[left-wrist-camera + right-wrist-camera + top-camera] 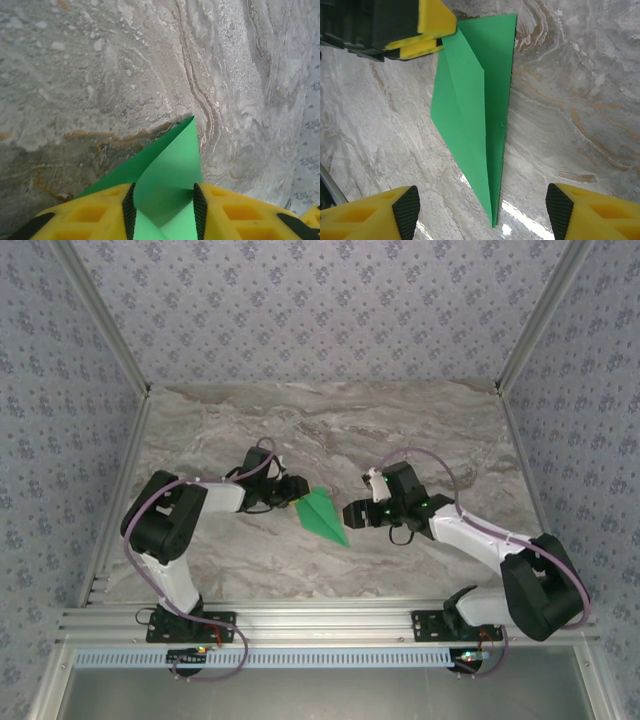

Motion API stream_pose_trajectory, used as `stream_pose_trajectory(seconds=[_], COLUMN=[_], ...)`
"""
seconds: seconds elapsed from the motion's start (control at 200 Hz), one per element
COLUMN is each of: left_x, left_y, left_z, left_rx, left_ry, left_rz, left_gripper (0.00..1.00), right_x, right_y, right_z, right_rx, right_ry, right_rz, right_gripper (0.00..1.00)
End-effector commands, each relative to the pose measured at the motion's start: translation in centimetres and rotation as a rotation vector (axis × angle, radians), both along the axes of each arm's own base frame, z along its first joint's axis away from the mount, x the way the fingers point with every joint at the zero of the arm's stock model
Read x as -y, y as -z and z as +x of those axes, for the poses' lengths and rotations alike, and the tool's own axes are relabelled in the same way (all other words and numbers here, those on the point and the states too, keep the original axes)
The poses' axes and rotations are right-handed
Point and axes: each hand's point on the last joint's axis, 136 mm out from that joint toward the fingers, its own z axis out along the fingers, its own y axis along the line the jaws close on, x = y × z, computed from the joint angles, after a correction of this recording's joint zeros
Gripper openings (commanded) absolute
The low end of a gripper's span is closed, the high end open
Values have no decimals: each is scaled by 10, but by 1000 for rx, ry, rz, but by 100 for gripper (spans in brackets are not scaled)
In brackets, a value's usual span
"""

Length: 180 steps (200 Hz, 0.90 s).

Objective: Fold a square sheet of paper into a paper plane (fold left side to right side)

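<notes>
Item: the paper plane (322,515) (170,165) (480,100), bright green, folded to a slim dart with a long centre crease.
Lie: flat on the grey marbled surface (400,430), apart from one flap at its wide end that lifts off the sheet.
Orientation: in the top view its wide end lies toward the upper left and its pointed tip toward the lower right.
Left claw (297,495) (164,200) (427,40): at the plane's wide end. Its yellow fingers (129,205) with black pads stand on either side of the raised flap. The paper fills the gap between them, though whether they pinch that flap, and how firmly, is hard to judge from so close.
Right claw (352,515) (482,210): low over the surface just beside the plane's pointed tip, spread wide. Its own wrist view shows the tip pointing into the gap between its two black-padded fingers (406,212), with neither touching the paper.
Folds seen from the right wrist: two long panels meeting along the crease, the left panel slightly raised along its fold line.
</notes>
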Motion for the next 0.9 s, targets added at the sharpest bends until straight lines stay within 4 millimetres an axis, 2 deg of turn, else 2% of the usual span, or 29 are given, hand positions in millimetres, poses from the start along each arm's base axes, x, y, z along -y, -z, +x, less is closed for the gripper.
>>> stream_pose_trajectory(seconds=[0.0,0.1,0.205,0.3,0.36,0.455,0.54,0.68,0.799,0.894], left_x=[15,18,18,17,17,17,16,14,14,14], left_y=[-14,-18,-33,-53,-70,-104,-135,-198,-250,-283], left_z=[11,14,15,15,16,16,14,7,-3,-9], left_rx=[44,56,90,130,160,212,255,353,439,489], left_ry=[25,26,31,33,31,30,28,40,68,83], left_rz=[-51,-63,-73,-80,-93,-124,-151,-203,-255,-297], left_gripper=[31,22,15,9,6,0,0,0,0,0], right_x=[2,6,13,21,27,34,41,50,46,38], right_y=[-6,-9,-15,-20,-26,-39,-48,-69,-91,-112], right_z=[-1,0,2,6,10,15,19,26,26,24], right_rx=[-6,-20,-34,-55,-62,-60,-44,-20,24,60], right_ry=[13,21,39,61,78,85,87,84,23,-34], right_rz=[63,118,195,280,347,450,503,597,656,708], right_gripper=[73,77,87,99,100,100,100,100,100,100])
